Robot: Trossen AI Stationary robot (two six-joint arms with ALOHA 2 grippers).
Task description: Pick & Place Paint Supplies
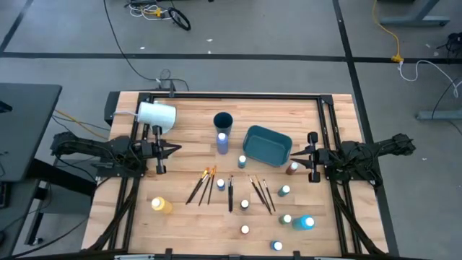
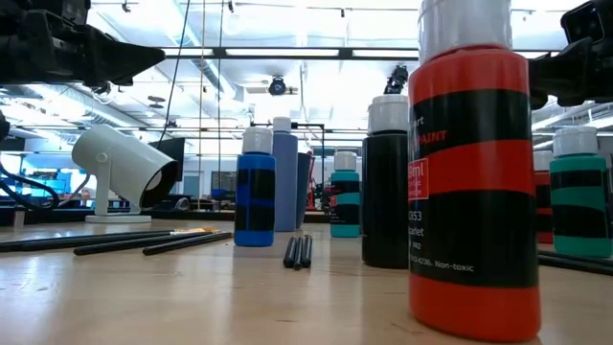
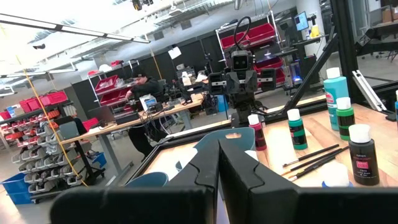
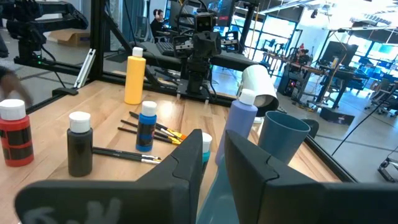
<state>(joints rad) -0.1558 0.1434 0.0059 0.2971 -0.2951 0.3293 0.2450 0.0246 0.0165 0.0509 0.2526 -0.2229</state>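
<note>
Small white-capped paint bottles stand on their bases across the wooden table: a yellow one (image 1: 162,205), a teal one (image 1: 304,222), a tall lilac one (image 1: 222,141) and a red one (image 2: 469,182) close to the low camera. Thin paintbrushes (image 1: 206,184) lie flat in loose groups at the table's middle, with more brushes (image 1: 261,193) to their right. My left gripper (image 1: 175,149) hovers level at the left side, shut and holding nothing (image 3: 219,152). My right gripper (image 1: 294,152) hovers level at the right side, open by a narrow gap with nothing in it (image 4: 213,149).
A teal bin (image 1: 267,143) sits right of centre beside my right gripper. A dark cup (image 1: 222,120) stands behind the lilac bottle. A large white cylinder (image 1: 155,114) stands at the far left. A black frame (image 1: 238,96) rims the table.
</note>
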